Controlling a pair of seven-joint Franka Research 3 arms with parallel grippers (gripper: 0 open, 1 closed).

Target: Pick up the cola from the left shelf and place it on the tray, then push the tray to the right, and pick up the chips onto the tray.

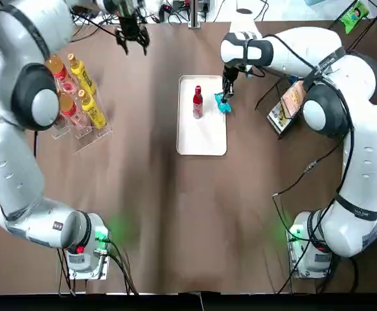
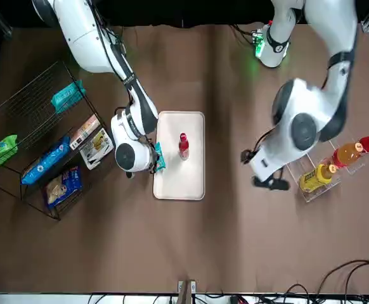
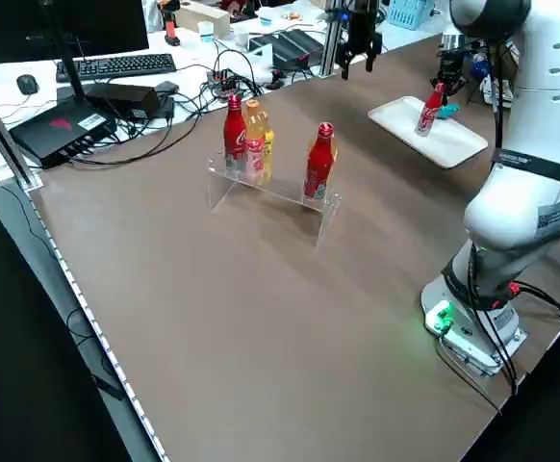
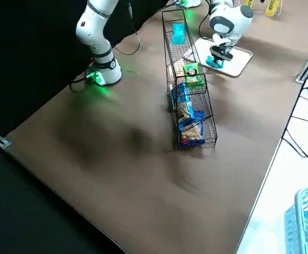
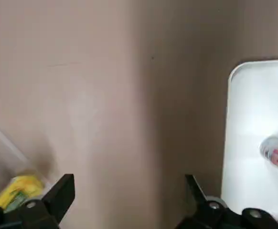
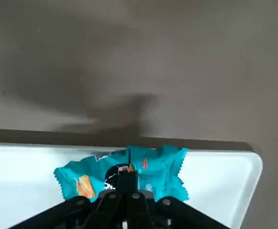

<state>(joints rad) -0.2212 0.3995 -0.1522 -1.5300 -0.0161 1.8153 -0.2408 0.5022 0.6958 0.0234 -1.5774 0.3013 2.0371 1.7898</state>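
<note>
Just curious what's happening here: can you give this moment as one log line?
right fingers: shut on chips, at tray edge | cola: upright on tray | left fingers: open, idle, far side

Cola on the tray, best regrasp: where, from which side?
Probably grip the cola at its neck, from above or the robot's left: it stands upright on the tray, and the right claw, shut on the chips, crowds its right side. The open left claw is free.
</note>
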